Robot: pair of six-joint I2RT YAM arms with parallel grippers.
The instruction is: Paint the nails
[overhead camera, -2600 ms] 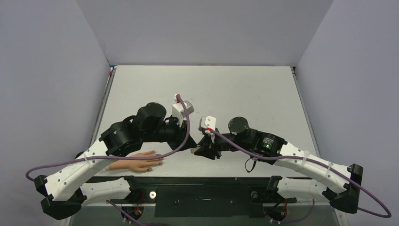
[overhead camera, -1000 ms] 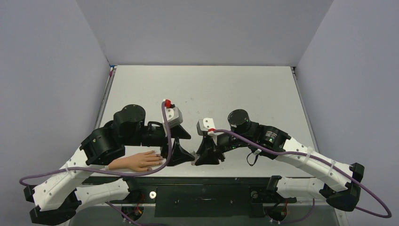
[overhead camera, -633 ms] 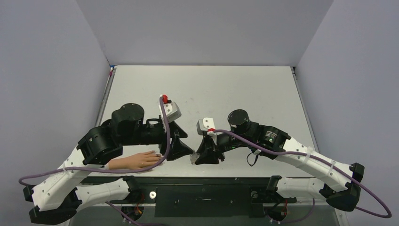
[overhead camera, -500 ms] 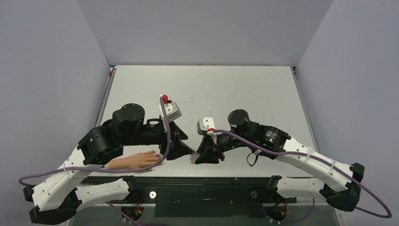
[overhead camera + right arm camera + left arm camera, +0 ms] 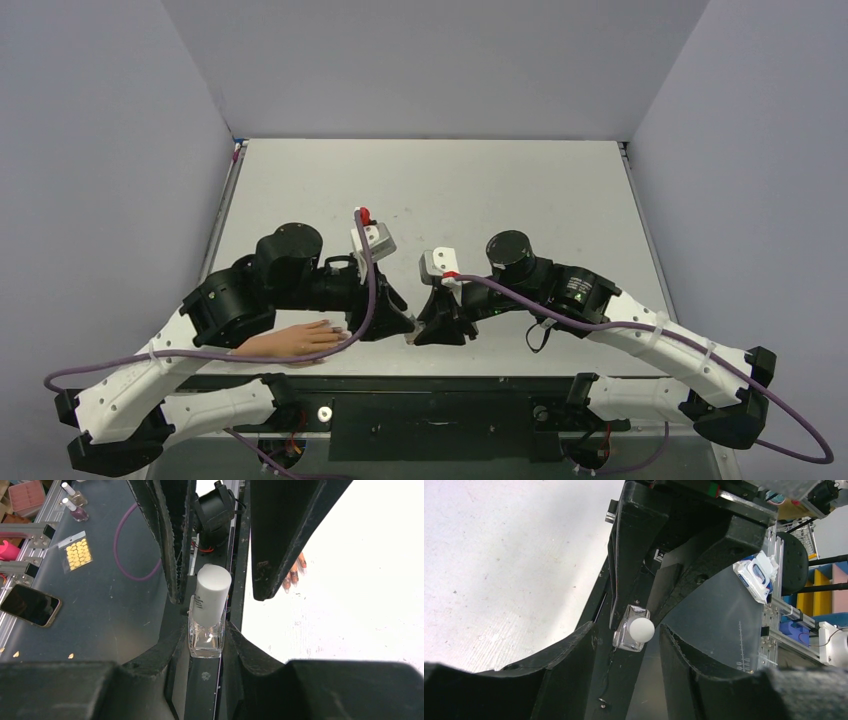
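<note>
A tiny clear bottle (image 5: 205, 635) with a white cap (image 5: 212, 594) is clamped at its glass base by my right gripper (image 5: 206, 630), which is shut on it near the table's front edge (image 5: 422, 330). My left gripper (image 5: 627, 629) faces it from the left (image 5: 398, 322). Its fingers (image 5: 172, 540) stand on both sides of the cap (image 5: 642, 629) with a gap on each side, so it is open. The peach fake hand (image 5: 295, 342) lies flat to the left. Its dark nails (image 5: 295, 575) show past the left gripper's finger.
The grey table (image 5: 440, 190) is walled at the left, back and right. Below its front edge lie a phone (image 5: 30, 605), polish bottles (image 5: 75, 505) and a yellow sticker sheet (image 5: 77, 555). A wipes packet (image 5: 756, 572) sits off the table.
My left gripper has moved right up to the bottle, and its jaws have opened around the cap. The right gripper and the bottle have moved up and sideways a little.
</note>
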